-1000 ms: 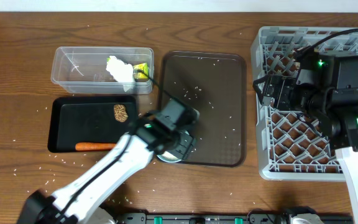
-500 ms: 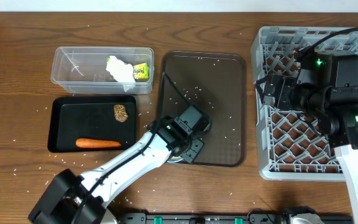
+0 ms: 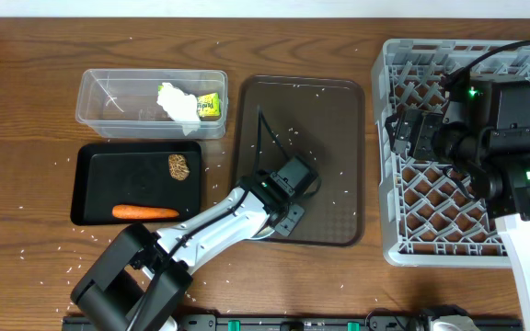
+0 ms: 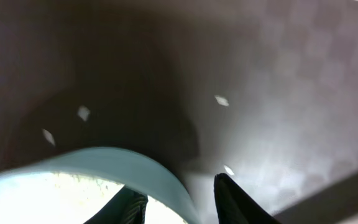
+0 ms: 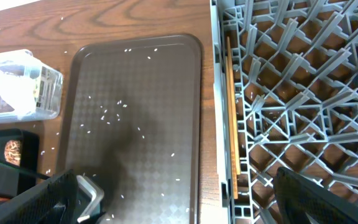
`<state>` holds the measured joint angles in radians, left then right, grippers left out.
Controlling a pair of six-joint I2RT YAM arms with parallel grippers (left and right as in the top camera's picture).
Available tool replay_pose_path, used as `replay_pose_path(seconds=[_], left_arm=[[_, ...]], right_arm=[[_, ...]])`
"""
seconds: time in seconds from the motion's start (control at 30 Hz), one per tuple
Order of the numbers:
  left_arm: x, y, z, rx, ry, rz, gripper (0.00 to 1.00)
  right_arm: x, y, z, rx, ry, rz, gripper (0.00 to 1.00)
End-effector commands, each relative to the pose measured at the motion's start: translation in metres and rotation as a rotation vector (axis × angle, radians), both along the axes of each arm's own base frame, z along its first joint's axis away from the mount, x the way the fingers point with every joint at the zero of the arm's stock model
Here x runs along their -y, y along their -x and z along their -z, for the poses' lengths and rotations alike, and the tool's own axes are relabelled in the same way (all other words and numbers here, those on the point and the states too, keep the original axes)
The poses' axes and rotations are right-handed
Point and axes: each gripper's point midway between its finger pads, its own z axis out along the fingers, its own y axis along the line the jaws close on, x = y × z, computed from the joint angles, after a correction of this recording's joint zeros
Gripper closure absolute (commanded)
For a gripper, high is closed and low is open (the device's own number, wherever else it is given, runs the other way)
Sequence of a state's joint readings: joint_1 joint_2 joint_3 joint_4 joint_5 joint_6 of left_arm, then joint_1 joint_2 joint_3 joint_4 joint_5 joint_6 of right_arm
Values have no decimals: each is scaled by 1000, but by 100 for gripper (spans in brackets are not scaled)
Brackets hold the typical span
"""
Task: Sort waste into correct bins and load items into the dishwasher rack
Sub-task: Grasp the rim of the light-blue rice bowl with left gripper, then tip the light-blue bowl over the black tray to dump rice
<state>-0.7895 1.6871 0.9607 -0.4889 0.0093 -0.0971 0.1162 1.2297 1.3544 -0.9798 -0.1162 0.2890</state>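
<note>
My left gripper [image 3: 279, 221] is low over the near left corner of the brown serving tray. In the left wrist view its fingers [image 4: 179, 205] straddle the rim of the small light-blue cup [image 4: 135, 168], one inside and one outside with a small gap. The cup is mostly hidden under the arm in the overhead view [image 3: 263, 232]. My right gripper [image 3: 403, 133] is wide open and empty [image 5: 188, 199] over the left edge of the grey dishwasher rack [image 3: 394, 239]. The clear tub [image 3: 99, 101] holds the white tissue [image 3: 178, 101] and the yellow-green wrapper [image 3: 210, 106]. The black tray [image 3: 95, 184] holds the carrot [image 3: 144, 213] and the brown lump [image 3: 178, 166].
The brown serving tray [image 3: 329, 119] lies between the bins and the rack, with rice grains [image 3: 288, 138] scattered on it and on the table. A thin wooden stick [image 5: 232, 112] lies along the rack's left side. The plate, bowl and white cup are not clearly in view.
My left gripper has moved right and down onto the serving tray's near corner, over the light-blue cup, which is now largely covered. The right arm has barely moved.
</note>
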Motion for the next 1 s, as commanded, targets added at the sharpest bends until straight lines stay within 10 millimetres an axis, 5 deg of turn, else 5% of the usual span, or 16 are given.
replay_pose_path(seconds=[0.0,0.37,0.57,0.97], left_arm=[[-6,-14,1,74,-43,-13,67],[-3,-23,24,76,-61,-24,78],[0,-25,16,75,-58,-36,92],[-2,-23,-33,76,-38,-79,94]], right_arm=[[4,0,-1,-3,0,25,6],[4,2,2,-17,2,25,6],[4,2,2,-18,2,25,5],[4,3,3,-23,2,24,5]])
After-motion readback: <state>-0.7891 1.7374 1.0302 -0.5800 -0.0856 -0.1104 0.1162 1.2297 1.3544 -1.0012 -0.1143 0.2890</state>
